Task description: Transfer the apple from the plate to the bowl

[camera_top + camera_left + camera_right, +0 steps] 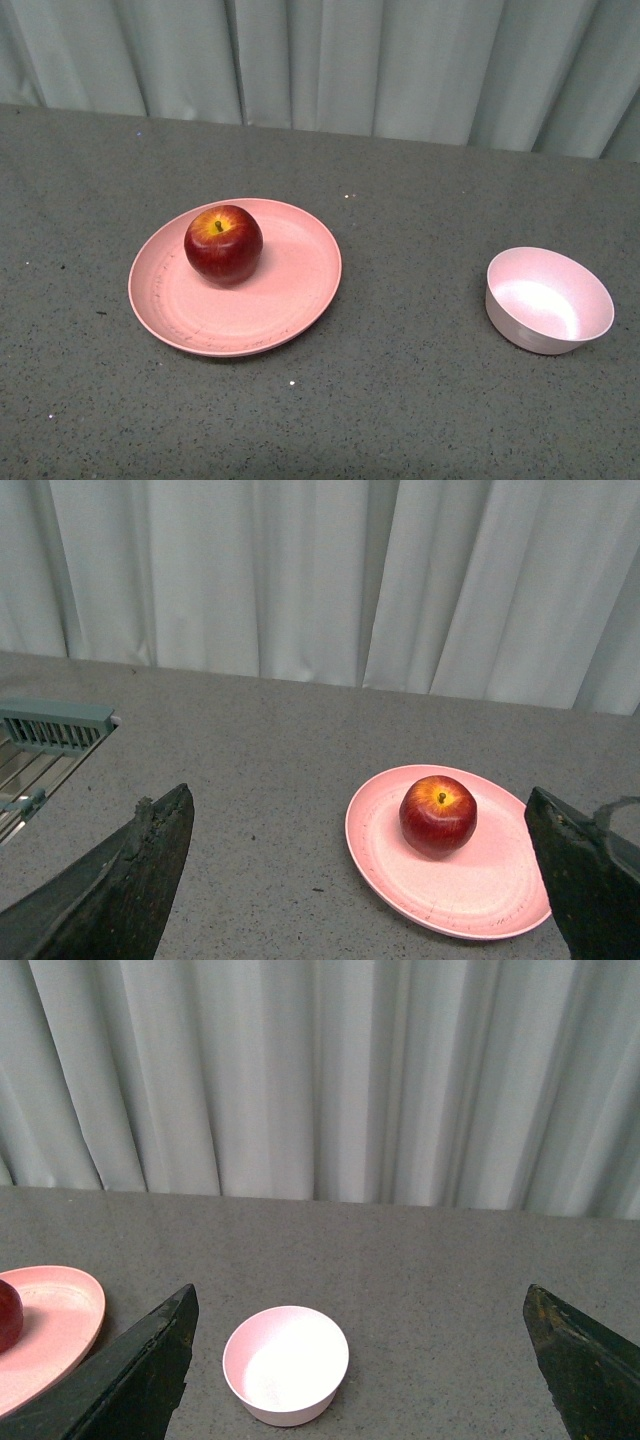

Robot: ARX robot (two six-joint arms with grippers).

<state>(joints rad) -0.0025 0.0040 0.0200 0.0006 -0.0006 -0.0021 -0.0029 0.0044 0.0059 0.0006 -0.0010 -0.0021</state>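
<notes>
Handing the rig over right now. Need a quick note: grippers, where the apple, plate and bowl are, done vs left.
Left gripper: open, empty, short of the apple.
Right gripper: open, empty, facing the bowl.
The apple sits stem up on the plate, toward its far left part.
The bowl stands empty on the table, to the right of the plate and apart from it.
Done: nothing, no grasp yet.
Left: grasp the apple, carry it across, release it in the bowl.

Right wrist view's edge cuts apple (8, 1315) and plate (55, 1322)
</notes>
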